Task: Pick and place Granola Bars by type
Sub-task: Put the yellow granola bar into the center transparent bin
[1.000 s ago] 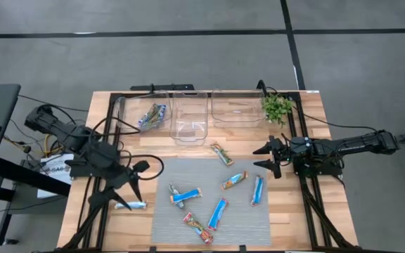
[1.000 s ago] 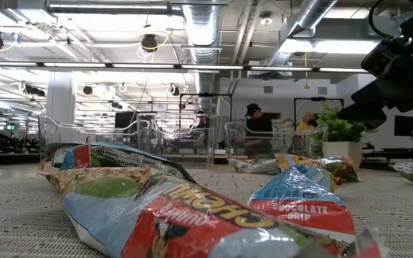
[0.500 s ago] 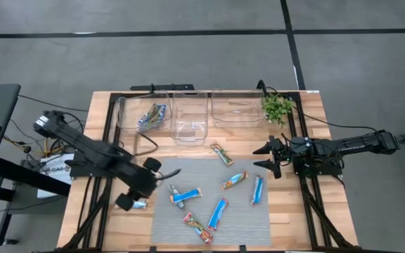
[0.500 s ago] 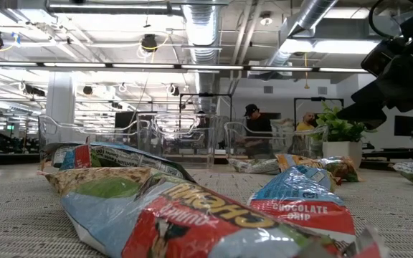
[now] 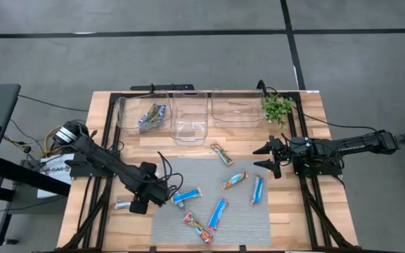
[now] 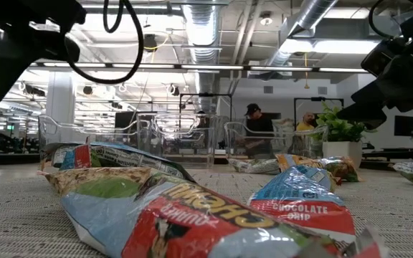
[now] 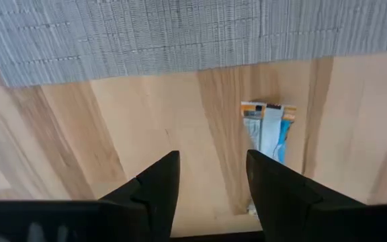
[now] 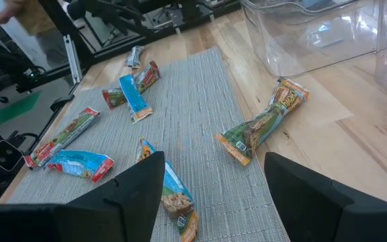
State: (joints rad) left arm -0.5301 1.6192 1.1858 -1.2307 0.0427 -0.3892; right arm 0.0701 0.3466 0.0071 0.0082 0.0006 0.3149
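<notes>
Over the wooden table [image 5: 297, 211], at the left edge of the grey mat [image 5: 245, 225], the left gripper [image 5: 138, 204] hangs low with its fingers [image 7: 154, 185] apart and nothing between them. Just beside it, on bare wood off the mat, lies one silver-blue bar [image 7: 267, 129], seen in the high view at [image 5: 123, 205].

Right gripper [image 5: 269, 157] sits at the mat's right side, fingers spread, empty, aimed across the mat.

Bars loose on the mat:
- green-and-orange bar [image 5: 222, 153] near the bins, also [image 8: 264, 122]
- orange-red bar [image 5: 235, 180] mid-mat
- bright blue bar [image 5: 257, 190] to its right
- bright blue bar [image 5: 218, 213] lower down
- orange-red bar [image 5: 197, 228] at the front edge
- two crossed bars [image 5: 184, 196] just right of the left gripper

Three clear bins [image 5: 190, 133] stand along the far edge. The left one holds a few bars [image 5: 152, 115]. A small plant [image 5: 277, 107] stands at the far right corner.
</notes>
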